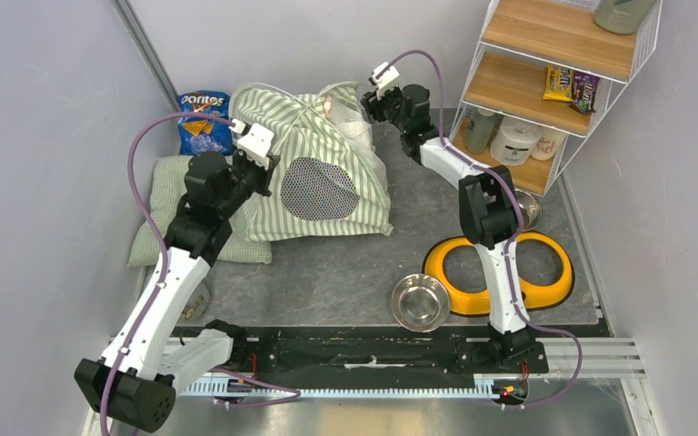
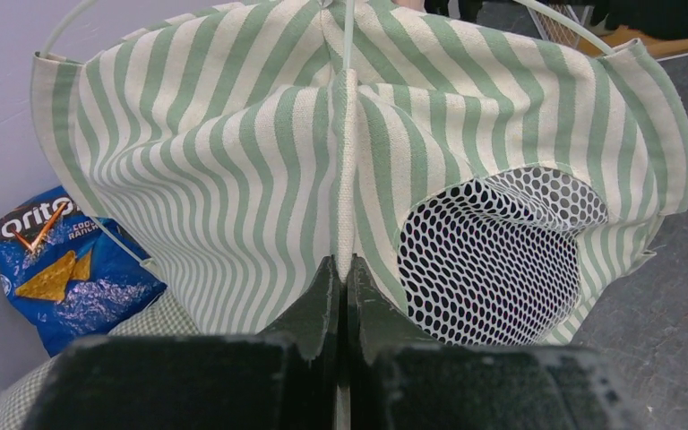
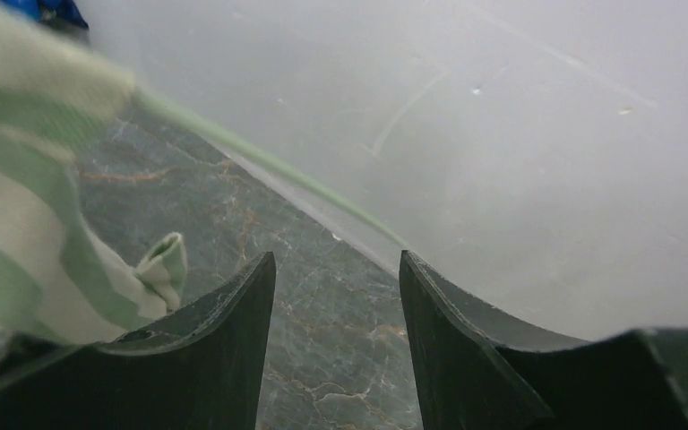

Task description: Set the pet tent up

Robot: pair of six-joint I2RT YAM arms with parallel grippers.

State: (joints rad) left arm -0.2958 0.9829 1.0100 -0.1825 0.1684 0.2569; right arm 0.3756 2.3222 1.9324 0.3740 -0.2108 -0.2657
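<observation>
The pet tent (image 1: 318, 168), green-and-white striped with a white mesh panel (image 1: 318, 189), stands domed at the back of the mat. In the left wrist view the pet tent (image 2: 233, 161) fills the frame, thin poles arching over its top. My left gripper (image 2: 342, 269) is shut on the tent's white vertical seam, at the tent's left side (image 1: 259, 159). My right gripper (image 1: 368, 104) hovers at the tent's back right corner, near the wall. It stands open (image 3: 336, 260) with nothing between its fingers. Striped fabric (image 3: 27, 224) and a thin pole (image 3: 269, 161) lie just left of it.
A pale green cushion (image 1: 159, 218) lies under the tent's left edge, with a Doritos bag (image 1: 202, 123) behind it. A yellow double-bowl holder (image 1: 545, 263), a steel bowl (image 1: 420, 302) and a second bowl (image 1: 527, 209) sit right. A wire shelf rack (image 1: 545, 82) stands back right.
</observation>
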